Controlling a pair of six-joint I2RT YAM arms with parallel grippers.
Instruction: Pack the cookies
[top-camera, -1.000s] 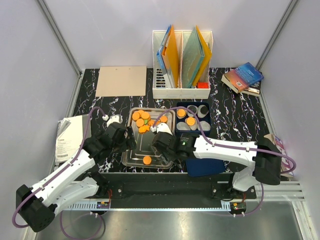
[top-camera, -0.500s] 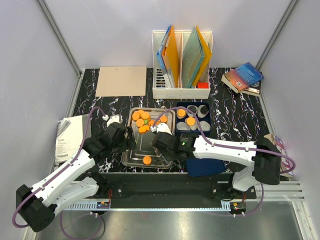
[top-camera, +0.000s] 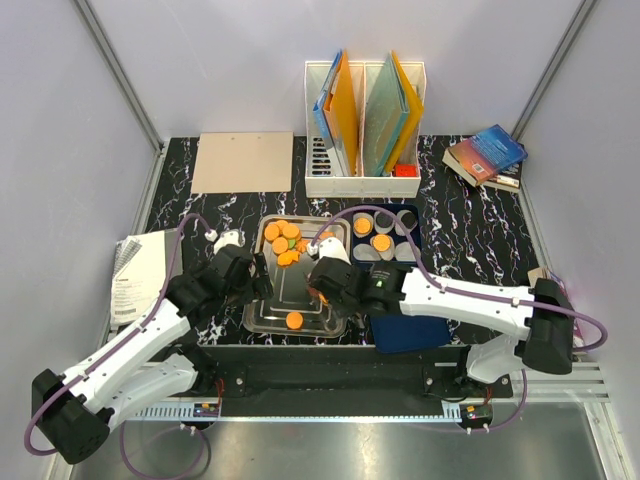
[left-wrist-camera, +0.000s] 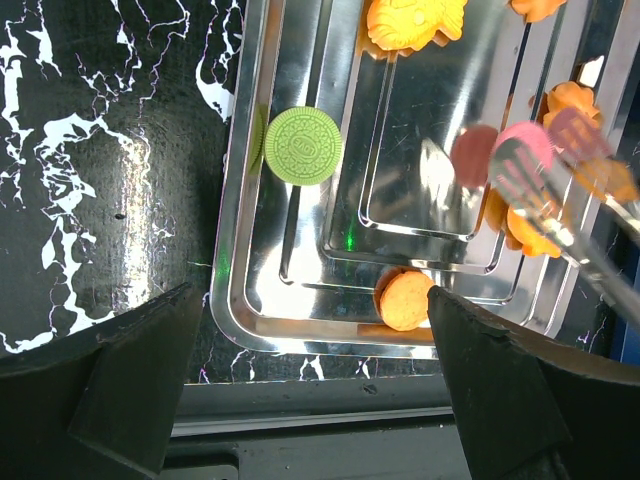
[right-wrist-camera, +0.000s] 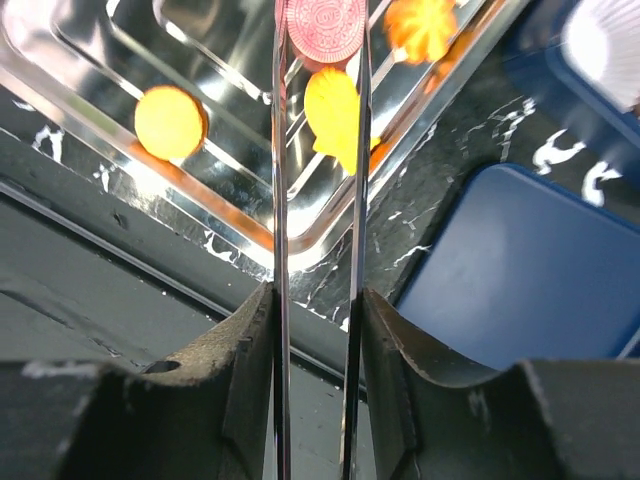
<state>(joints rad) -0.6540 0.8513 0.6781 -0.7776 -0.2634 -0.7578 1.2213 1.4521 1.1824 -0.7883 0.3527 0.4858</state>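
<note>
Right gripper (right-wrist-camera: 320, 35) first: its long thin fingers (right-wrist-camera: 279, 200) are set narrow, and a pink cookie (right-wrist-camera: 325, 15) is pinched edge to edge between the tips. That's over the right-hand part of the steel tray (top-camera: 283, 297). In the left wrist view a reddish reflection is seen in the metal right beside that cookie. So it's probably held a bit clear of the tray floor, but that can't really be told for sure from these angles. An orange, sort of fish-shaped cookie (right-wrist-camera: 335, 115) is lying on the tray just under the fingers.

Left gripper (left-wrist-camera: 312, 295) is spread as wide as it gets, with nothing held in it. It's hung over the left side of the tray, toward the near end.

As for the cookies (top-camera: 285, 240), most are bunched together at the far end of the tray, nearly all orange. A green cookie (left-wrist-camera: 303, 146) is laid flat right up against the tray's left rim. A lone orange cookie (left-wrist-camera: 405, 300) is sat by the near rim, well apart from the bunch. A few more orange ones are clustered along the right rim, next to where the pink one is gripped.

Just to the right of the tray is a blue box (top-camera: 417, 222) filled with paper cups (top-camera: 406, 222). Two of those cups have an orange piece in them (top-camera: 362, 226), and what's in the rest can't be made out from above.
</note>
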